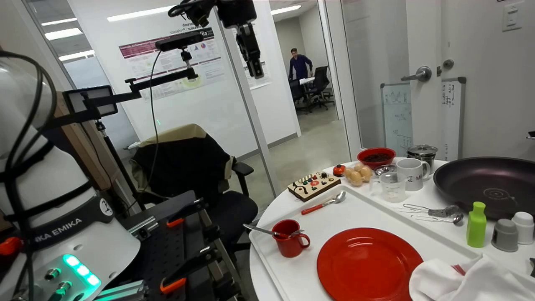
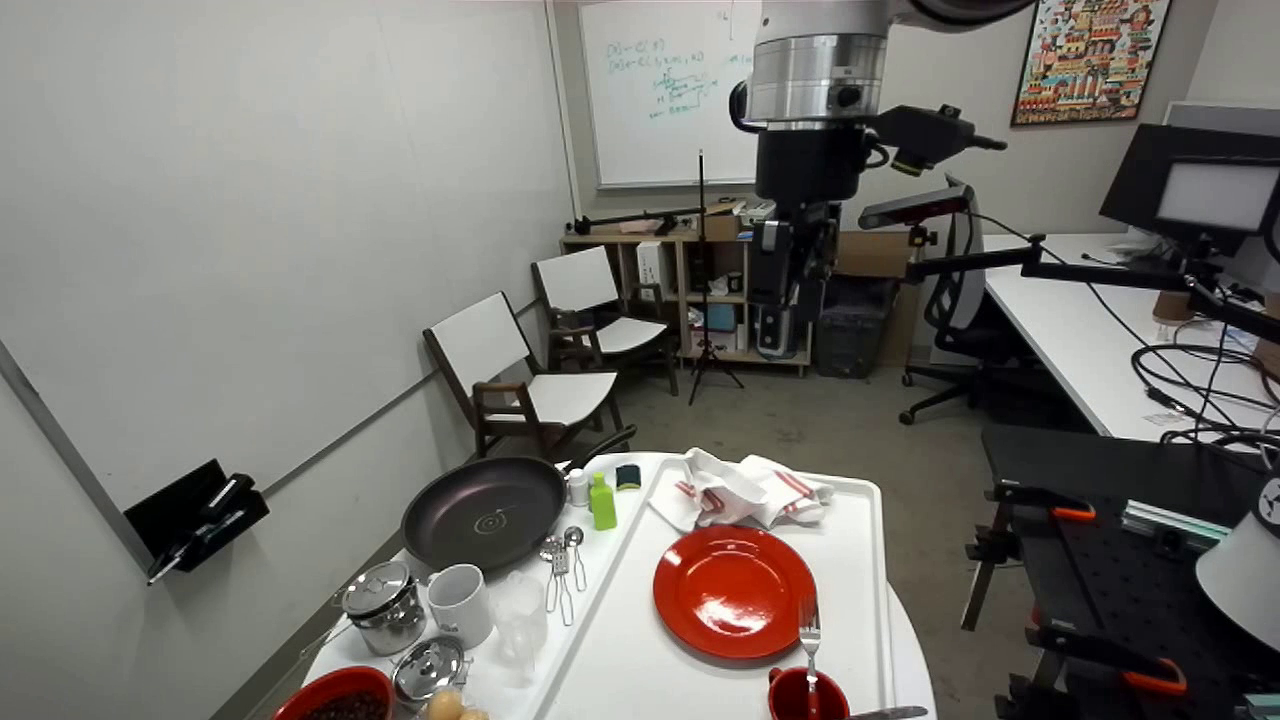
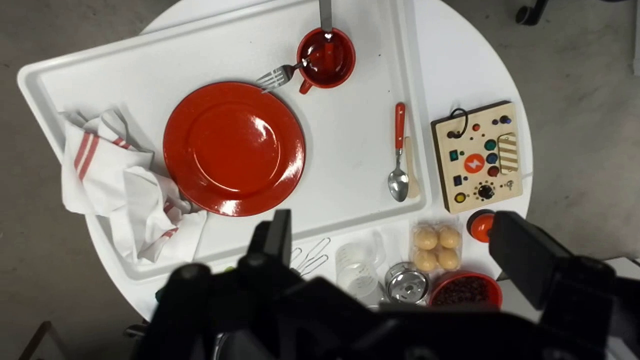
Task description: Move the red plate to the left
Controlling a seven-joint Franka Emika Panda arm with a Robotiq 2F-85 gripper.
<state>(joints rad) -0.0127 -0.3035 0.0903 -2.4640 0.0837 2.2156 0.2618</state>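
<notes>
We are seeing nothing done so far and judging that the whole leftward move is remaining: reaching, gripping, shifting. The red plate (image 3: pixel 234 149) is resting flat on a white tray (image 3: pixel 345 170), beside a crumpled cloth (image 3: pixel 102 175). In the wrist view, the plate is lying toward the upper left, well below the gripper (image 3: pixel 392 220), whose empty fingers (image 3: pixel 525 255) are standing spread.
</notes>
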